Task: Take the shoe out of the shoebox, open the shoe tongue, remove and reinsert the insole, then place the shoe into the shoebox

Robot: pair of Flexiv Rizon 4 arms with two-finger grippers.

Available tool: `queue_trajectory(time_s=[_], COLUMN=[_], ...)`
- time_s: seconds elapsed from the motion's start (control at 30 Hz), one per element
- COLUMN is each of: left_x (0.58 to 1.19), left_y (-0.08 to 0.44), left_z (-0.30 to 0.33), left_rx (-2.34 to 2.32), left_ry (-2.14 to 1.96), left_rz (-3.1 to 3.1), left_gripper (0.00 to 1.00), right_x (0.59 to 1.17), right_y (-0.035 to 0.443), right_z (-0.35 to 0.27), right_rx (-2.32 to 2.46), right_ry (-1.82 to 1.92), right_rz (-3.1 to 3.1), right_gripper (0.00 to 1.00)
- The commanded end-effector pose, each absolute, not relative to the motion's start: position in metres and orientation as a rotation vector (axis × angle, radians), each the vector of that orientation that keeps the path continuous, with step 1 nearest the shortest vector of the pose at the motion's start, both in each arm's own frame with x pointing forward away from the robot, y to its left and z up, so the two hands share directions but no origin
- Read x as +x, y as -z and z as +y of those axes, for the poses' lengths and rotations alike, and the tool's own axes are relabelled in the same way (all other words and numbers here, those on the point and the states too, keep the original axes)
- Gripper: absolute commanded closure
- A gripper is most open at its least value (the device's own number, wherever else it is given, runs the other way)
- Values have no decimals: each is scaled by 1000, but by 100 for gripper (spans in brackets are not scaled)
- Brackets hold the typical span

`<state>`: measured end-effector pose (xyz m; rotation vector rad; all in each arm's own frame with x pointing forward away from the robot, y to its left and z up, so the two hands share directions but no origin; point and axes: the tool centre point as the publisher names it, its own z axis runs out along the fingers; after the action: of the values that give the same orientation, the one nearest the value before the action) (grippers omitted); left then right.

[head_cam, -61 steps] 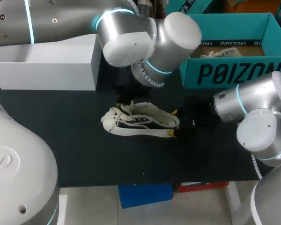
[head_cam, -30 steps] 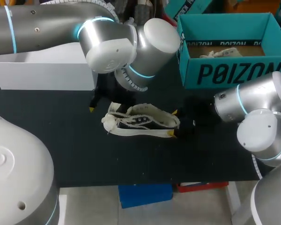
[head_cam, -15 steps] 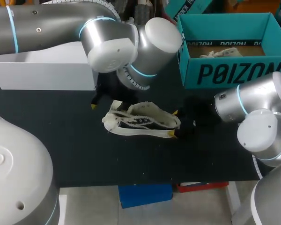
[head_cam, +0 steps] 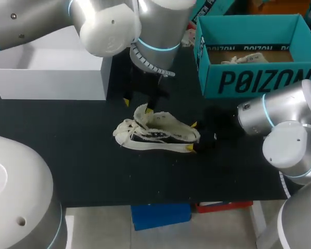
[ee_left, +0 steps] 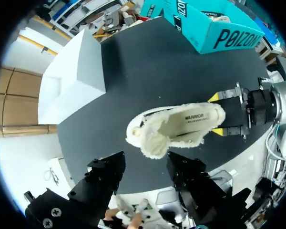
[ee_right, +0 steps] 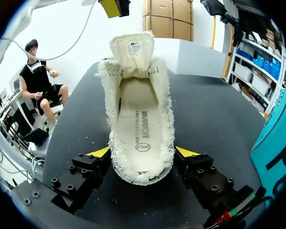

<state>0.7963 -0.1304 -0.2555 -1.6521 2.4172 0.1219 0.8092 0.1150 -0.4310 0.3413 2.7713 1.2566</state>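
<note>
Now | cream frayed shoe [head_cam: 156,134], insole [ee_right: 140,129] showing | right gripper [ee_right: 143,152] clamps it | left gripper [head_cam: 137,106] wide

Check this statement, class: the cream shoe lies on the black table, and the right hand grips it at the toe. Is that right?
Not quite. The right hand grips the shoe at the heel, not the toe. The right wrist view shows the heel end held in it, with the tongue at the far end. The shoe does lie on the black table.
</note>
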Motion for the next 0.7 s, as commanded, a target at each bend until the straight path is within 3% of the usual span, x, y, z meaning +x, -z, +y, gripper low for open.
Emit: queue_trajectory(time_s=[0.03, 0.7], left_x=[802, 801], left_y=[259, 259], left_z=[-139, -143], left_rx=[-877, -789], left_ry=[10, 66], left_rz=[3169, 3167], left_gripper=[100, 100], right_x=[809, 809], right_y=[432, 432], right_z=[114, 114], right_rx=[343, 343], right_ry=[-1254, -1254], right_rz=[2772, 2772], right_gripper=[100, 100])
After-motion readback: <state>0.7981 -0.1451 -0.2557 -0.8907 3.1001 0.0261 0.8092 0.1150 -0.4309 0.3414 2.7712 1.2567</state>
